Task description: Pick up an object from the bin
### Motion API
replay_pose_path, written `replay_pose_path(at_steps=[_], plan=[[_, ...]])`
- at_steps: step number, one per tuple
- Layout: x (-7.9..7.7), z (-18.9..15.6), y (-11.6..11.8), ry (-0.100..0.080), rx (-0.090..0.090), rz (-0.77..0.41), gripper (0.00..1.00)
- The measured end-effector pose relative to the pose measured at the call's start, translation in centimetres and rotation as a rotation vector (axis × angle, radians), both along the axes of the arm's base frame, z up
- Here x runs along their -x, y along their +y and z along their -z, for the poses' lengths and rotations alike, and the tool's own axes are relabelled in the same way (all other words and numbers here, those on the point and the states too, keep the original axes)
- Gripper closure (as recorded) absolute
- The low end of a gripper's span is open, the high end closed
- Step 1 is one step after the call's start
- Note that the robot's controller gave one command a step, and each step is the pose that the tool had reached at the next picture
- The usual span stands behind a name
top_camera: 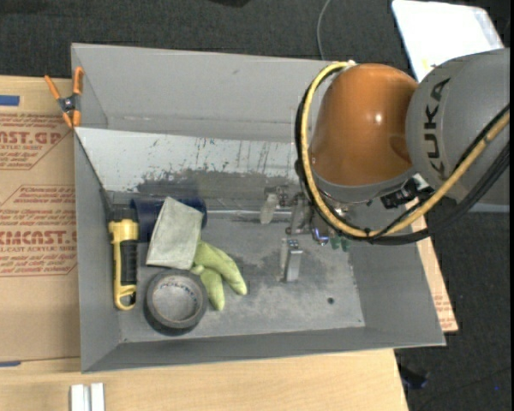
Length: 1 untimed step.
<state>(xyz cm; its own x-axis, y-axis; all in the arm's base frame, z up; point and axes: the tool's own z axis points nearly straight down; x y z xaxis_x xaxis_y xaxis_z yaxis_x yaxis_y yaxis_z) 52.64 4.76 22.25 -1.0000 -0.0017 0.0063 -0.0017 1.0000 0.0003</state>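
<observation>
Camera view: the grey bin [240, 84] sits below me, and the arm [463, 118] comes in from the right, its orange cover [364, 122] hanging over the bin's right half. Under the cover the gripper [279, 234] is low over the floor, right of the middle. Its two metal fingers [289, 264] stand well apart, one toward the back wall and one toward the front. Between them I see only bare, scuffed metal, so the jaws are wide and hold nothing.

All the loose things are bunched in the left front part of the bin, clear of the fingers. Nearest to the gripper is a green thing [218, 271], pale yellow-green and shaped like a few stubby bananas. It lies to the left of the front finger and does not touch it. Against its left side rests a tape roll [176, 300], dark grey and lying flat near the front wall. Behind these a grey pad [176, 232] lies tilted, half covering a blue thing [143, 211] near the back. At the far left, along the side wall, lies a yellow tool [124, 264] with a black middle.
</observation>
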Motion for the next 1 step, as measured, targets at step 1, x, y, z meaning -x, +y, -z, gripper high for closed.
replay_pose_path(at_steps=[1], plan=[[-0.11, -0.35, -0.01, -0.006, 0.0, 0.001, 0.0]])
